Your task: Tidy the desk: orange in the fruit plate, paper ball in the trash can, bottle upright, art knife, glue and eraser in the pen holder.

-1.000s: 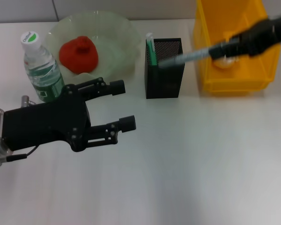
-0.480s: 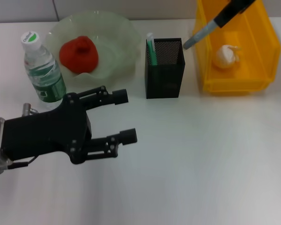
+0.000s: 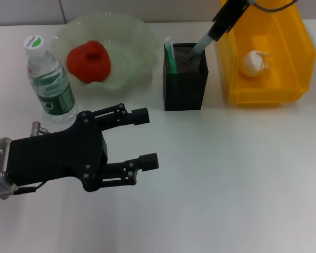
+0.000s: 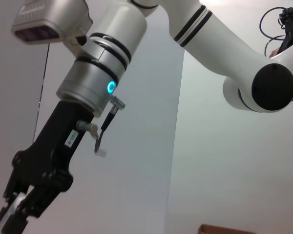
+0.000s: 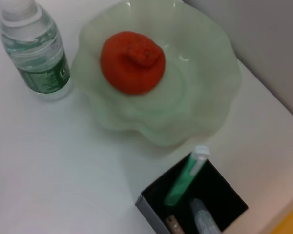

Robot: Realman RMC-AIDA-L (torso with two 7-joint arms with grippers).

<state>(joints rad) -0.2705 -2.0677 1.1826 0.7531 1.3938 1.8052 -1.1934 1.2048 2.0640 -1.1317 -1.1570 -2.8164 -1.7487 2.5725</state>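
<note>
One item, the knife (image 3: 199,46), now tips into the holder (image 3: 184,79), held by the right gripper (image 3: 227,16); left gripper (image 3: 142,138) hovers wide.

Left gripper (image 3: 146,138) at the near left, fingers (image 3: 139,116) spread wide apart, nothing between them, pointing toward the right. Right gripper (image 3: 221,23) high at the far right, angled steeply downward, fingers clamped on a slim grey tool (image 3: 198,46). Right arm's black wrist (image 4: 41,161) and silver forearm also visible from the left wrist.
</note>
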